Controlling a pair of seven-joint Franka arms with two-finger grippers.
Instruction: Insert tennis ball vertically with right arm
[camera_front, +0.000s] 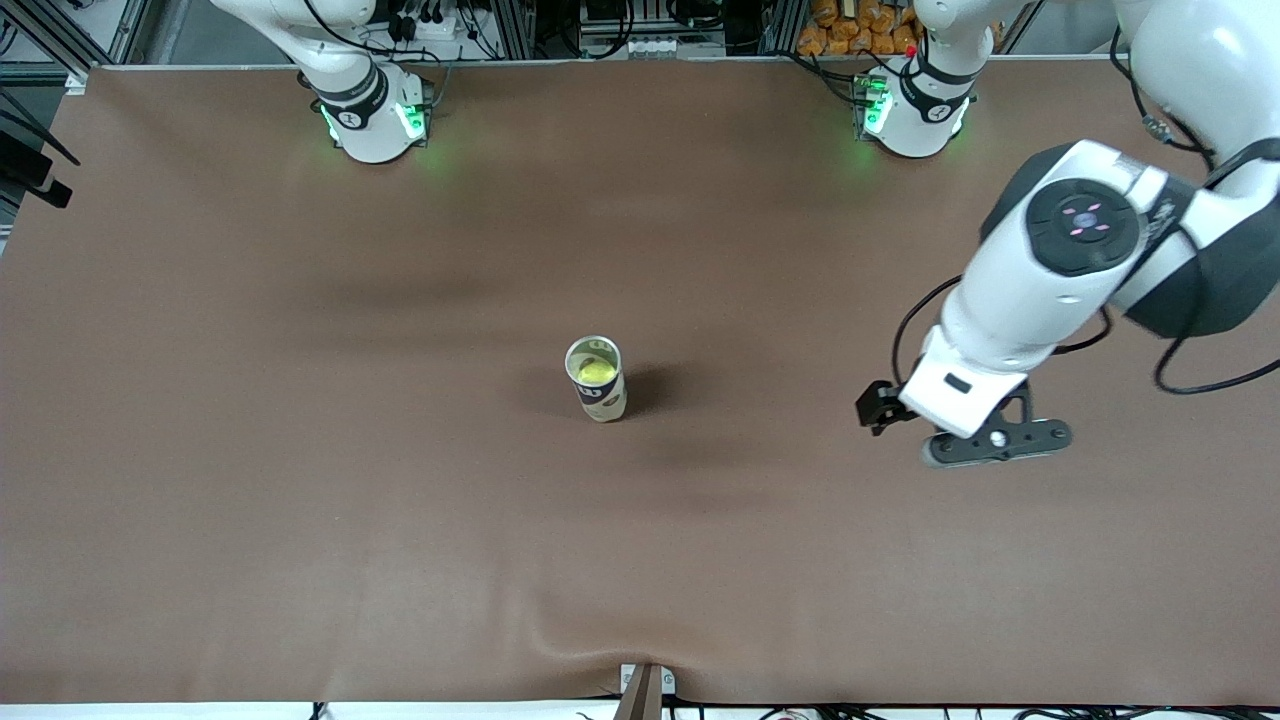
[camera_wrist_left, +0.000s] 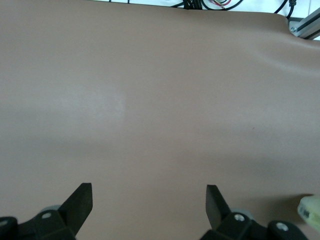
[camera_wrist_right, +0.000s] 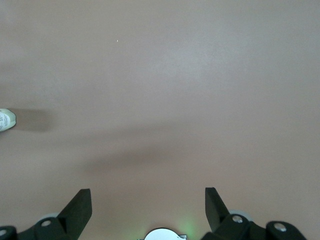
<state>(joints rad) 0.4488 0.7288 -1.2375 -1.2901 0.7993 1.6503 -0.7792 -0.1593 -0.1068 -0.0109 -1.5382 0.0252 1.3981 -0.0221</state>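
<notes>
My right fingers (camera_wrist_right: 80, 205): spread wide with nothing between them; only bare brown table (camera_wrist_right: 165, 85) shows past the tips.
My right gripper (camera_wrist_right: 148, 206): high over the table near my right base (camera_front: 372, 118); part of it shows at the left edge of the front view.
My right arm: drawn up by its base, only the lowest joints and part of the gripper showing in the front view; it looks parked.
My left fingers (camera_wrist_left: 80, 202): also spread wide and empty.
My left gripper (camera_front: 905, 415): hanging over bare table toward the left arm's end, well apart from the can.
My left arm: reaching out from its base (camera_front: 915, 110), elbow raised, wrist tipped down; moving.
Can (camera_front: 596, 378): upright at mid-table, mouth open upward.
Tennis ball (camera_front: 593, 372): yellow-green, sitting inside the can, below the rim.
Progress: by my judgement the insertion is done, as the ball is in the can and neither gripper holds anything.
Remaining: nothing I can make out.
</notes>
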